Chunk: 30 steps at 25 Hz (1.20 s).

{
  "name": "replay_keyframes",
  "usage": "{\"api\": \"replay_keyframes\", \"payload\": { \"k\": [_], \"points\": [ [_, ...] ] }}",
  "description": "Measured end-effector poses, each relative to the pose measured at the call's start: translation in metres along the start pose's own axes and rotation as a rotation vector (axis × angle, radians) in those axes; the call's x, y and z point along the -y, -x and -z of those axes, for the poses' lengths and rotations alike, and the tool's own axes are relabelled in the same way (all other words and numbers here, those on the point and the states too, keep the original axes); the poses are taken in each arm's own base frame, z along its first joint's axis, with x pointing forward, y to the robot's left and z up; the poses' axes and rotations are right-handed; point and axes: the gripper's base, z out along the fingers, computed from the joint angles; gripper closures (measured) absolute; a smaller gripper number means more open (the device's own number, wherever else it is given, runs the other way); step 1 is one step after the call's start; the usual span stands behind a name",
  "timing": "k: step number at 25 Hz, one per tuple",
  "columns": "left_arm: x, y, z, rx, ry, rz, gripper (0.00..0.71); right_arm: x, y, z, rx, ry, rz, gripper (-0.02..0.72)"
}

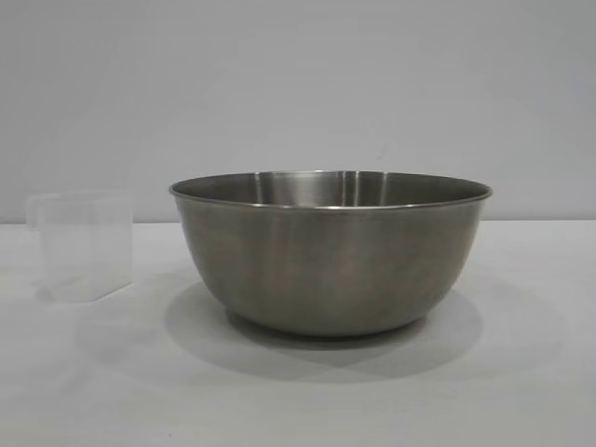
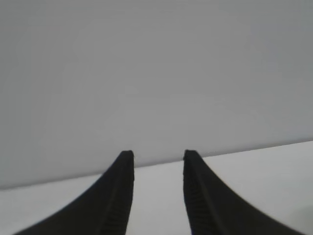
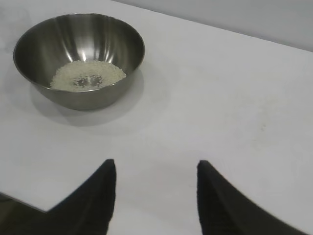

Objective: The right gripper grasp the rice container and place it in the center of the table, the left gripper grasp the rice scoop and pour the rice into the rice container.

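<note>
At the middle of the table (image 1: 521, 391), your bowl (image 1: 331, 251) sits upright on its base, and the right wrist view shows a thin layer of rice (image 3: 88, 76) already spread across its bottom. Just beside it, on the left arm's side and not touching, stands the clear plastic scoop (image 1: 82, 247), upright; from the front it looks empty, though its walls are too hazy to be sure. So by the look of things, both the placing and the pour are done, and you're at the tail end of the job, with both arms off the objects.

Now the arms. Your right gripper (image 3: 155, 196) hangs well back from the bowl, fingers spread wide with only bare table between them, holding nothing. Your left gripper (image 2: 157, 188) points out across the table toward the blank wall, fingers parted by a moderate gap, also holding nothing; neither bowl nor scoop shows in its view.

What's next, I'd judge: very little. If more rice is wanted, you'd have to swing the left gripper round to find the scoop's small handle, and approach gently, since a light cup tips easily.
</note>
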Motion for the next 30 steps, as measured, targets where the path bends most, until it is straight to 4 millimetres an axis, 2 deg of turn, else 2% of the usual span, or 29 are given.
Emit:
{"api": "replay_keyframes", "payload": {
  "k": [2,5,9,12,18,24,27,30],
  "points": [
    [0.002,0.019,0.017,0.033,0.032,-0.024,0.483,0.0,0.0,0.0,0.0,0.0,0.0,0.348],
    [0.0,0.036,0.043,0.022,0.13,-0.011,0.483,0.0,0.0,0.0,0.0,0.0,0.0,0.348],
    [0.003,0.048,0.074,0.008,0.21,-0.021,0.483,0.0,0.0,0.0,0.0,0.0,0.0,0.348],
    [0.005,0.052,0.094,0.01,0.259,0.012,0.483,0.0,0.0,0.0,0.0,0.0,0.0,0.348],
    [0.005,0.049,0.128,-0.036,0.379,0.133,0.483,-0.001,0.0,0.0,0.002,0.009,-0.004,0.348],
    [0.015,0.055,0.153,0.055,0.303,0.145,0.483,-0.003,0.001,0.0,0.009,0.034,-0.016,0.348],
    [0.015,0.052,0.169,0.012,0.318,0.156,0.483,-0.003,0.001,0.0,0.01,0.037,-0.017,0.348],
    [0.02,0.05,0.181,-0.081,0.269,0.077,0.483,-0.004,0.001,0.0,0.011,0.039,-0.018,0.348]
  ]
}}
